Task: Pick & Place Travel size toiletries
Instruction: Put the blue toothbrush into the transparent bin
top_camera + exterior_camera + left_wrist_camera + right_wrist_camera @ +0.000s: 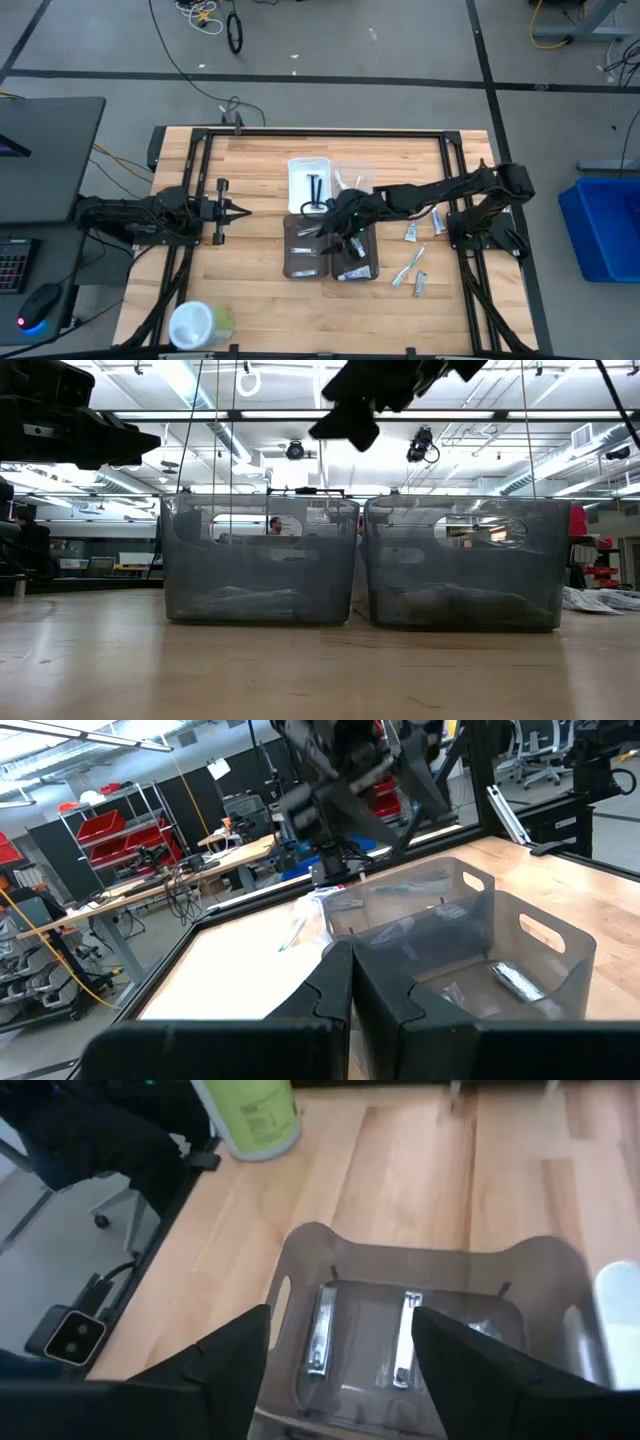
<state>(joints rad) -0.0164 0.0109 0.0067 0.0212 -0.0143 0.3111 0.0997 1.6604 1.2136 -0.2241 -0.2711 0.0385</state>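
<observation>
The right gripper point(340, 1350) is hovering open over the grey translucent plastic bin point(300, 1245); small white tubes point(421, 284) (light, slippery) probably want mid-body pinching.

Right gripper point(338, 228) reaches inward, fingers point(232, 1348) spread; left gripper point(240, 210) waits, closed.

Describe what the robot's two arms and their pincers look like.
Both arms are dark, nearly black, built of jointed segments on black frame mounts at the table's sides. The left pincer ends in two slim pointed fingers in front of a short crossbar. The right pincer has two broad, flat, matte black fingers with angular edges. No markings show.
</observation>
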